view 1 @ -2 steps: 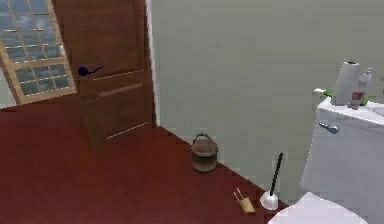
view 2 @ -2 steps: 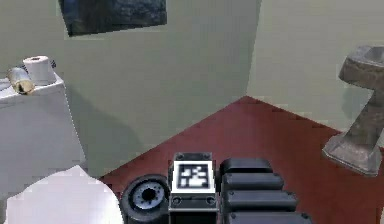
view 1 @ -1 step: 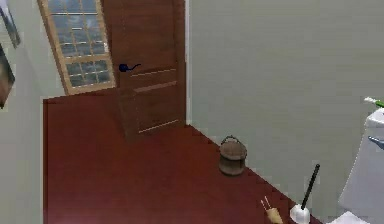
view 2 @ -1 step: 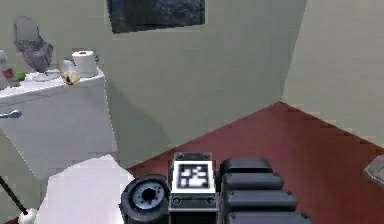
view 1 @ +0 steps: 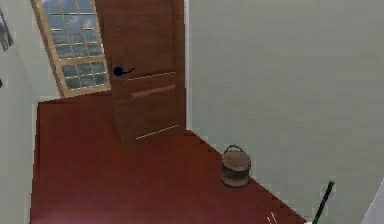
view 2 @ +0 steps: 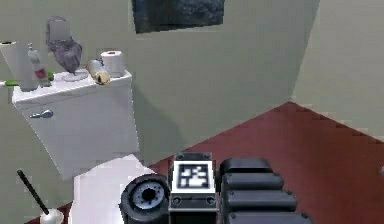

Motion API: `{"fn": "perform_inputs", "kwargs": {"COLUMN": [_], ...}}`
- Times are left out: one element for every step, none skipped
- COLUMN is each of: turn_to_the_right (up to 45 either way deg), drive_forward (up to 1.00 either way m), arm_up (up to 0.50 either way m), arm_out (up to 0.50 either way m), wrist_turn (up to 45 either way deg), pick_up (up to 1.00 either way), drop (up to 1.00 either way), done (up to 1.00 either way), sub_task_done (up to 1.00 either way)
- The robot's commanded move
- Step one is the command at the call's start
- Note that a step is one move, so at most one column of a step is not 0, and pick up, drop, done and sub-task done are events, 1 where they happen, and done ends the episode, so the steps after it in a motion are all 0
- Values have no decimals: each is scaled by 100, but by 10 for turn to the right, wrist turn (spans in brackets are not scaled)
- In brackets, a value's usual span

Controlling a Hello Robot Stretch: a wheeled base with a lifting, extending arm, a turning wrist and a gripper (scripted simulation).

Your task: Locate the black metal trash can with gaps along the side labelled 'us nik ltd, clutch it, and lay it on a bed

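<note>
A small brown, bucket-like can with a handle (view 1: 235, 165) stands on the red-brown floor against the pale wall, in the forward view's lower middle. It looks brown rather than black. In the arm side view the arm (view 2: 250, 190) rises from the bottom edge with a white marked square (view 2: 193, 177) at its end. Left of the square sits the gripper's round dark body (view 2: 147, 198), in front of a white toilet's seat (view 2: 105, 185). I cannot make out its fingers or tell whether it holds anything.
A brown door (view 1: 148, 65) with a dark handle stands ahead, with a window (view 1: 75, 40) to its left. The toilet tank (view 2: 75, 120) carries paper rolls (view 2: 115, 62), a bottle (view 2: 37, 68) and a grey figure (view 2: 65, 45). A dark brush (view 2: 35, 198) stands beside the toilet.
</note>
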Motion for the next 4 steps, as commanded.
{"fn": "perform_inputs", "kwargs": {"turn_to_the_right": [-300,0,0,30], "drive_forward": [0,100,100,0], "arm_up": [0,0,0,0], "arm_out": [0,0,0,0], "wrist_turn": [0,0,0,0], "pick_up": [0,0,0,0], "drop": [0,0,0,0], "done": [0,0,0,0], "sub_task_done": [0,0,0,0]}}
